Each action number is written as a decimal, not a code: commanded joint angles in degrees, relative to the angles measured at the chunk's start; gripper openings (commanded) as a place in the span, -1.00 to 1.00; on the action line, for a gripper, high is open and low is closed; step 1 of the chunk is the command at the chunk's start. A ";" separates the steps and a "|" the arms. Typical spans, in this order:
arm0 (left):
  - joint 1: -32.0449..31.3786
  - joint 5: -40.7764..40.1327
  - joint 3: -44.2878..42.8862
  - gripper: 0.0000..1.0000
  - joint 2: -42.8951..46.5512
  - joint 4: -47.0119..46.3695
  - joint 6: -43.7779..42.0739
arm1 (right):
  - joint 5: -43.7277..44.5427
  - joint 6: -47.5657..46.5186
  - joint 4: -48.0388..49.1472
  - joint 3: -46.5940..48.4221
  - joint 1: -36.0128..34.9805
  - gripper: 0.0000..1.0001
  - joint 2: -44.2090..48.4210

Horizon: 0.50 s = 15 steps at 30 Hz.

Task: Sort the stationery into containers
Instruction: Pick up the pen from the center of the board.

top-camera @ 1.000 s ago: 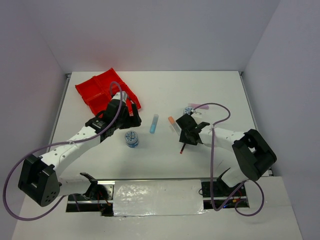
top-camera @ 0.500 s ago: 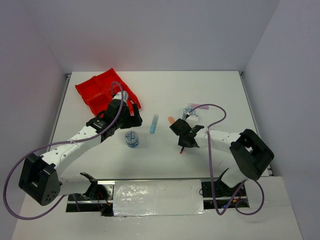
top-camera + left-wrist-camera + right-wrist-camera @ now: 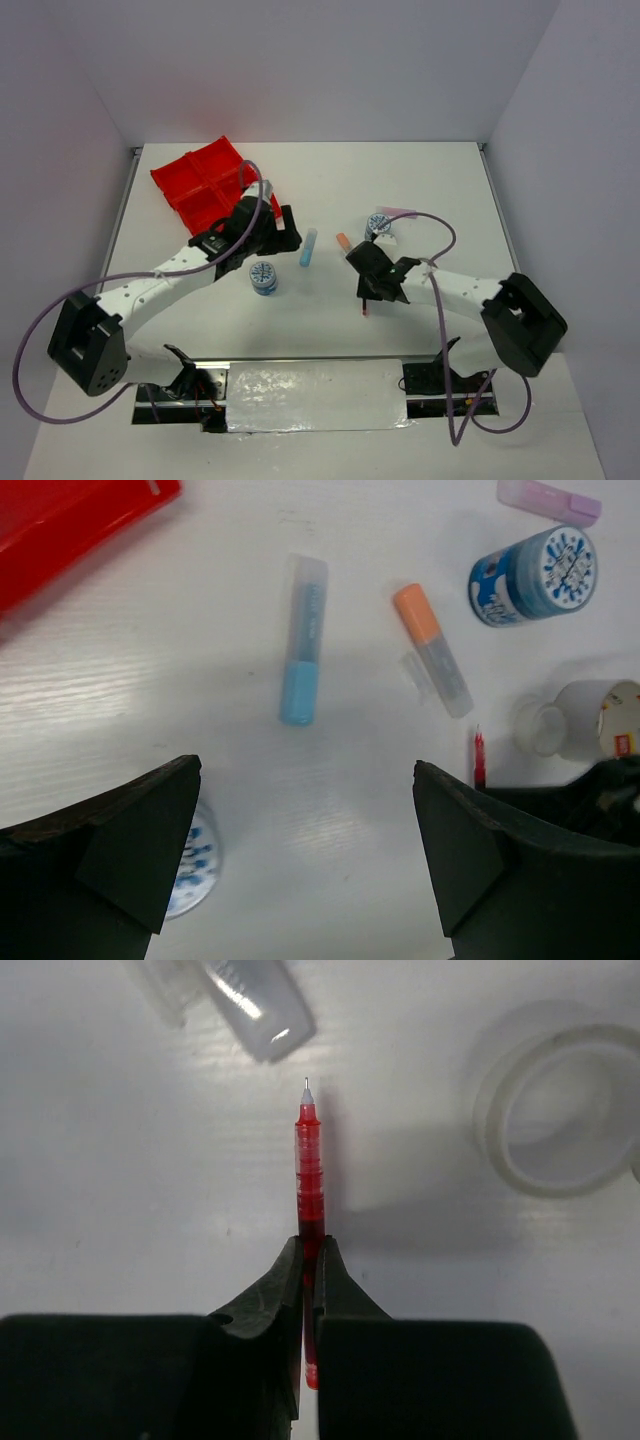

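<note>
My right gripper (image 3: 311, 1260) is shut on a thin red pen (image 3: 309, 1180), which points away from me just above the table; both also show in the top view, the gripper (image 3: 374, 284) and the pen (image 3: 366, 306). My left gripper (image 3: 305, 860) is open and empty over the table, right of the red four-compartment tray (image 3: 205, 182). A light-blue stick (image 3: 302, 640), an orange-tipped stick (image 3: 432, 650), a patterned tub (image 3: 533, 575), a pink stick (image 3: 549, 500) and a clear tape ring (image 3: 560, 1120) lie beyond. A second tub (image 3: 264, 277) stands under my left wrist. No blue pen shows.
The tray sits at the far left, tilted diagonally, its corner showing in the left wrist view (image 3: 70, 520). Grey walls close in the table on three sides. The two arms' cables loop over the near table area.
My left gripper has moved right, off the tray's edge toward the middle sticks. My right gripper has shifted slightly nearer, and has now closed on the red pen.
</note>
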<state>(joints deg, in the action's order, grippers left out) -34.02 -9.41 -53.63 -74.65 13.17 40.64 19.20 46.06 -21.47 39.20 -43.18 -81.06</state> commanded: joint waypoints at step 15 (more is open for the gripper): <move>-13.70 -11.77 -22.74 0.71 -34.30 2.11 24.92 | 11.12 -6.77 -22.91 9.14 -2.26 -1.00 38.68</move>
<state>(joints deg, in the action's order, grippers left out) -47.13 -19.00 -70.72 -104.99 12.71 61.04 27.40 41.67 -39.88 46.13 -45.15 -43.97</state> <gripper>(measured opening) 0.861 0.039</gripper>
